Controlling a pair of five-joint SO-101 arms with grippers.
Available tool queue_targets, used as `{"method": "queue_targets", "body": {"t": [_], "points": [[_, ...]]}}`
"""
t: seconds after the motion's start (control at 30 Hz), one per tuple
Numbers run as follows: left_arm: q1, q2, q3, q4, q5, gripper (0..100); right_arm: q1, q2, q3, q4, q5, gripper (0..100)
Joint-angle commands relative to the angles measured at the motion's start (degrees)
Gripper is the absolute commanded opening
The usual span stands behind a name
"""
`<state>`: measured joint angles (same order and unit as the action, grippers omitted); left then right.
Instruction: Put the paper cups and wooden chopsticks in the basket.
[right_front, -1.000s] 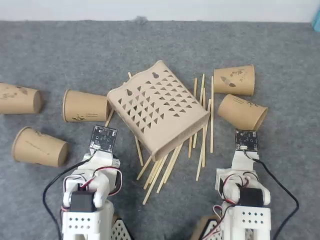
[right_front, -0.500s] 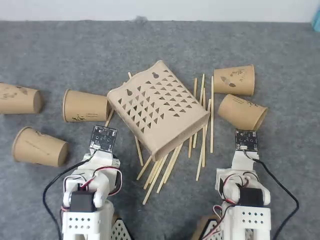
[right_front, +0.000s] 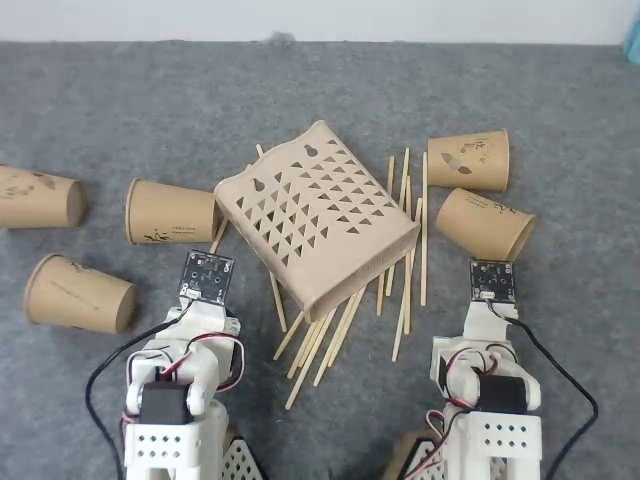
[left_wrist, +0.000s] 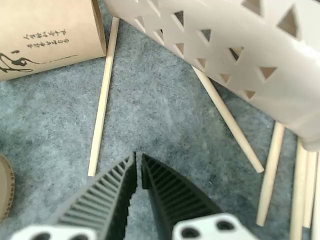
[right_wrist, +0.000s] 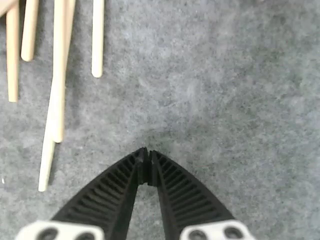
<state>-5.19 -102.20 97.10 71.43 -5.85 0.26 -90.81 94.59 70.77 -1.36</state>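
Note:
A perforated beige basket (right_front: 318, 225) lies overturned mid-table on several wooden chopsticks (right_front: 322, 340); more chopsticks (right_front: 408, 240) lie at its right. Three paper cups lie on their sides at the left (right_front: 38, 197) (right_front: 170, 212) (right_front: 78, 293), and two at the right (right_front: 468, 160) (right_front: 485, 224). My left gripper (left_wrist: 138, 159) is shut and empty, low over the carpet, between a loose chopstick (left_wrist: 102, 97) beside a cup (left_wrist: 45, 35) and the basket wall (left_wrist: 240, 55). My right gripper (right_wrist: 146, 152) is shut and empty over bare carpet, with chopstick ends (right_wrist: 57, 75) just off to one side.
Grey carpet (right_front: 330, 90) covers the table. Both arm bases (right_front: 170, 420) (right_front: 490, 410) stand at the near edge. Open carpet lies behind the basket and between the two arms. A cup rim (left_wrist: 4, 187) shows at the edge of the left wrist view.

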Motion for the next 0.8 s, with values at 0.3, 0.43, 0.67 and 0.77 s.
{"method": "queue_targets", "body": {"t": [0.3,0.43,0.67,0.77], "points": [[-0.1,-0.8,-0.5,0.3,-0.4,1,0.7,-0.6,-0.7,-0.3,-0.4,0.8],[0.0,-0.8,-0.5,0.3,-0.4,1,0.7,-0.6,-0.7,-0.4,-0.5,0.9],[-0.4,-0.9,-1.2,0.1,-0.4,2,1.2,-0.6,-2.2,-0.4,-0.5,1.0],[-0.4,-0.9,-4.5,0.0,-0.6,3,1.5,-0.6,-5.8,0.0,-0.4,1.0]]}}
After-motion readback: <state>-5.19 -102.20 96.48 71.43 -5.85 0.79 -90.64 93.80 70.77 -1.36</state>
